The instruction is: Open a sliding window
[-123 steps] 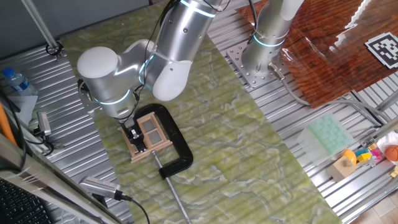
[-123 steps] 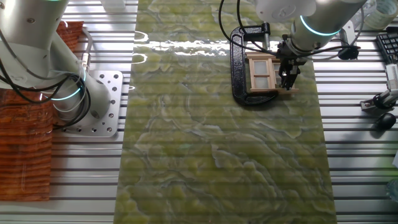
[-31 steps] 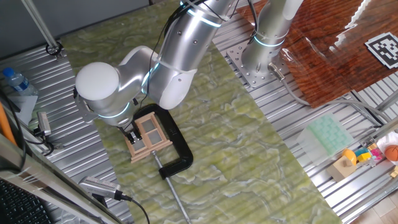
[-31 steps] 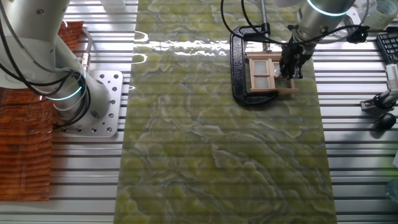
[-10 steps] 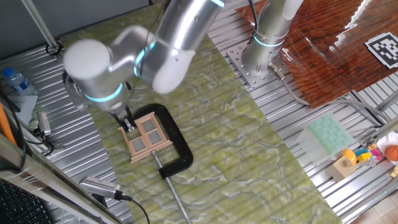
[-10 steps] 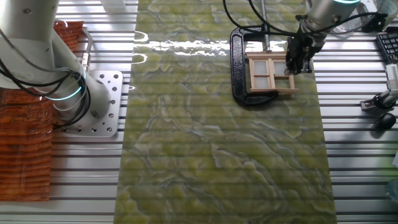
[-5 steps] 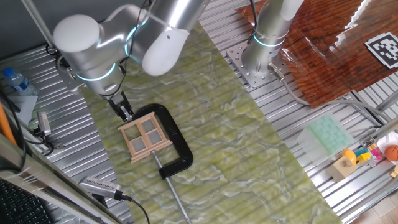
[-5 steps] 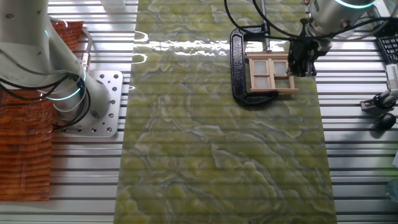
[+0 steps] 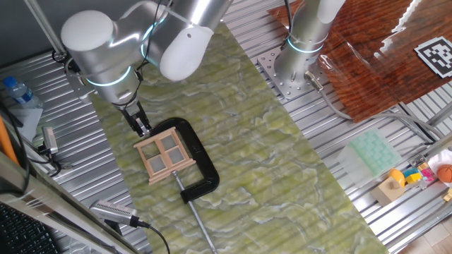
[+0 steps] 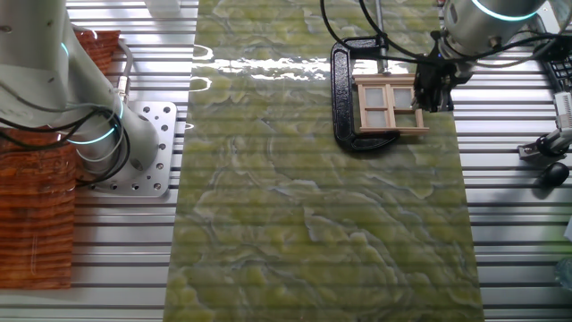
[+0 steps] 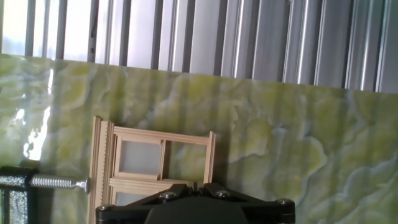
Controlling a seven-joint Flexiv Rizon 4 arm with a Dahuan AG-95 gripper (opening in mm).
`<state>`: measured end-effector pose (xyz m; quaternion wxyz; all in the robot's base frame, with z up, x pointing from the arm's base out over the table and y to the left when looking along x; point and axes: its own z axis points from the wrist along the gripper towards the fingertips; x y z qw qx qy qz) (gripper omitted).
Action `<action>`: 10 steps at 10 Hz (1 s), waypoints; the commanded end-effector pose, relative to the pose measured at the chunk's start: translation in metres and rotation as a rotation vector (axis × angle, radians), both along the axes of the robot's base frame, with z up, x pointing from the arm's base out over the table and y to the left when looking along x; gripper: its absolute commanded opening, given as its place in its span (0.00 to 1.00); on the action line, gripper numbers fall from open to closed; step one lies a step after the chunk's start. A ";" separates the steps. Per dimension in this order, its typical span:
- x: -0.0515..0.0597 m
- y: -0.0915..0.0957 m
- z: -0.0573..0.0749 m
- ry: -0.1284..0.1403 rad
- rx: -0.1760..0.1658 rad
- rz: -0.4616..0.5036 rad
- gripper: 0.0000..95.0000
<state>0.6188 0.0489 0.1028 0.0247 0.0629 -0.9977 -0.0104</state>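
window lies flat in the clamp, square, edges skewed to the mat. gripper sits just off its far corner, apart; finger spread unclear.

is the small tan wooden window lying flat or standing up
Lying flat: the small tan wooden window faces up on the green mat, inside the black C-clamp.

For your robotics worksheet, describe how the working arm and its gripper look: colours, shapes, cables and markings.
The arm is built of rounded, glossy silver-grey segments with bulbous white joint caps. Thin glowing cyan rings mark the joints. Black cables run along it. The gripper is small, black and narrow, with two slim fingers. No lettering is legible.
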 end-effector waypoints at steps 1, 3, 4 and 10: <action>-0.001 0.000 0.001 -0.003 -0.001 -0.019 0.00; -0.001 0.000 0.001 -0.001 -0.001 -0.009 0.00; -0.001 0.000 0.001 -0.001 -0.002 -0.008 0.00; -0.001 0.000 0.001 -0.004 -0.005 -0.001 0.00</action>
